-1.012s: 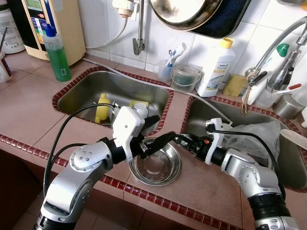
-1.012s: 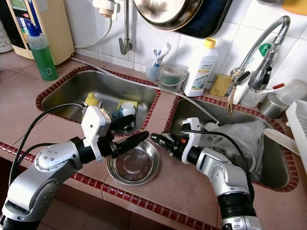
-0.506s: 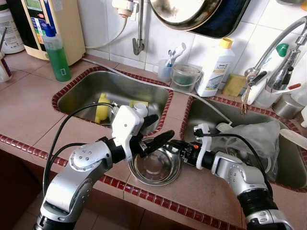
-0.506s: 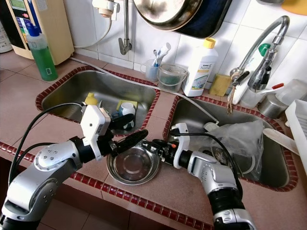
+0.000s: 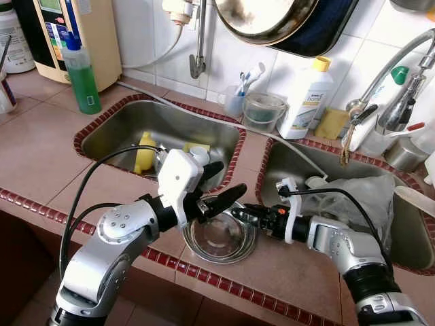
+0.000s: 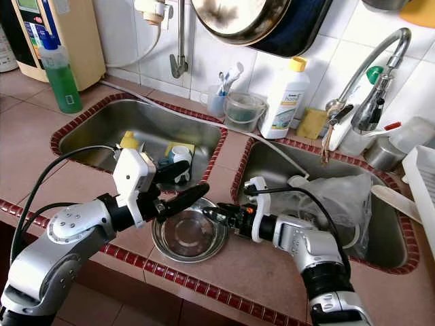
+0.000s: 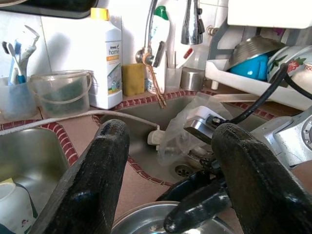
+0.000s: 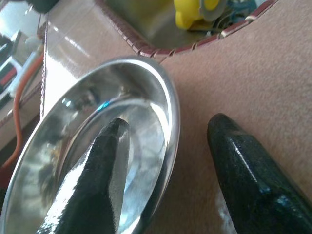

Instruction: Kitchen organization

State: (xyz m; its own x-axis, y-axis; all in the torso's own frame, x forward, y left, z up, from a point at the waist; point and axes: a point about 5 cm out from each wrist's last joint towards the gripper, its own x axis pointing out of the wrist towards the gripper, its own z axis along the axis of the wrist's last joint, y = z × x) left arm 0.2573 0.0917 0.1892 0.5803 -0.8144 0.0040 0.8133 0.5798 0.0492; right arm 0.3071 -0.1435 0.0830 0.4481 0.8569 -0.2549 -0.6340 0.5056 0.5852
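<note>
Left eye view: a steel bowl point(image 5: 221, 237) sits on the tiled counter point(image 5: 41, 159) near its front edge, between the left sink point(image 5: 129, 129) and the right sink point(image 5: 408, 238). The left gripper point(image 5: 221, 187) hangs over the bowl's far-left rim with its fingers spread wide, holding nothing. The right gripper point(image 5: 243, 214) reaches in at the bowl's right rim. A yellow bottle point(image 5: 144, 151) lies in the left sink; a crumpled plastic bag point(image 5: 360, 197) lies in the right sink.

Right eye view: the same arrangement, with a green soap bottle point(image 6: 60, 71) standing on the counter behind the left sink and a white detergent bottle point(image 6: 284, 98) at the wall between the sinks.

Left wrist view: both black fingers point(image 7: 92, 180) stand far apart, the bowl's rim below them, the right gripper's fingertip between them.

Right wrist view: the fingers straddle the bowl's rim, one finger point(image 8: 97, 170) inside the bowl, the other on the counter side, parted, not clamped.
</note>
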